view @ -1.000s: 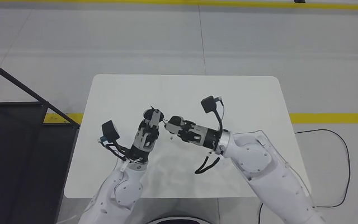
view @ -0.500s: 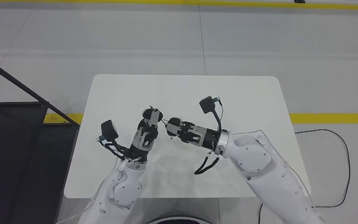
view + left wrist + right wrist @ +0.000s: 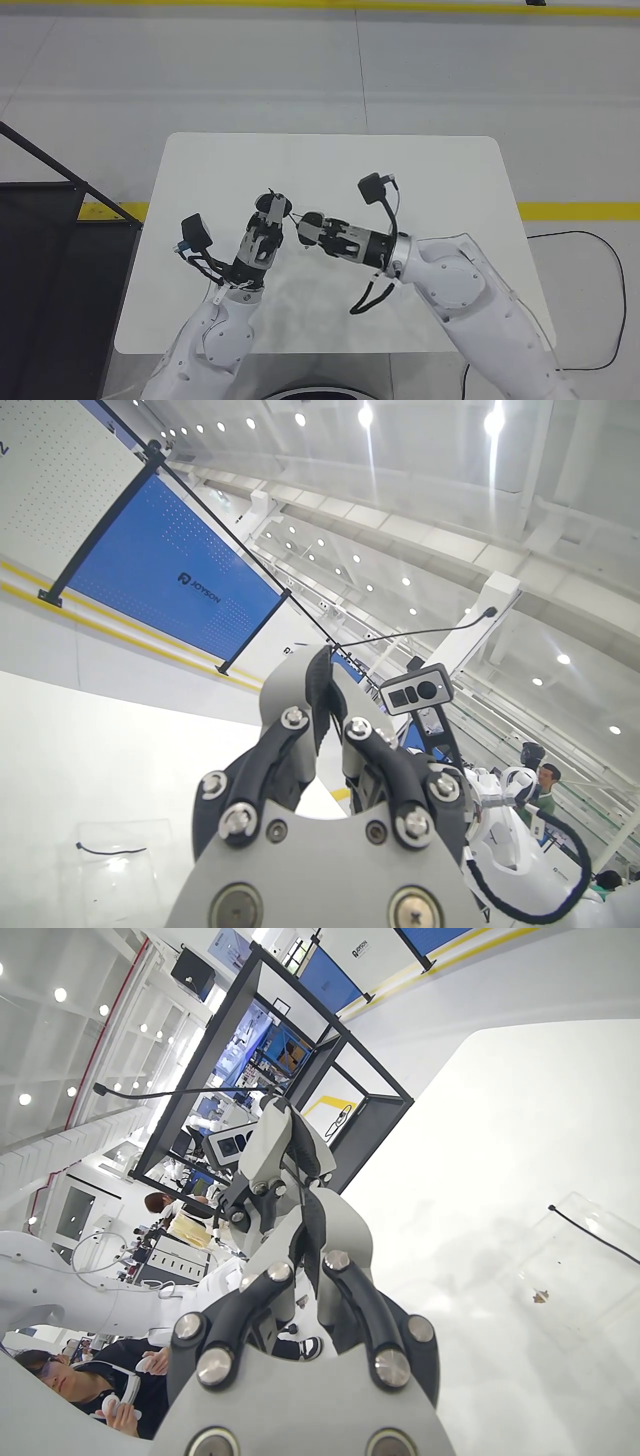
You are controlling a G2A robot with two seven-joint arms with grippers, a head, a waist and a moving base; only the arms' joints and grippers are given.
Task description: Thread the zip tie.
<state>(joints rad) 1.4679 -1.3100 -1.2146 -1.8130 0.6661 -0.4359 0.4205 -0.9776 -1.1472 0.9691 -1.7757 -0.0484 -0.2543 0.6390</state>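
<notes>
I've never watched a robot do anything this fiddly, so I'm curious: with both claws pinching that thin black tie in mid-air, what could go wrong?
1. The zip tie arcs out free beyond the left gripper, its head end unsupported; it may sway and be hard to line up.
2. The right gripper sits very close to the left one, both shut on the thin strap; a small tug might pull it loose or make the two collide.

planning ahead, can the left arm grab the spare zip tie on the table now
Probably not: the left gripper is shut on the held zip tie, though nothing seems to block the spare zip tie.
</notes>
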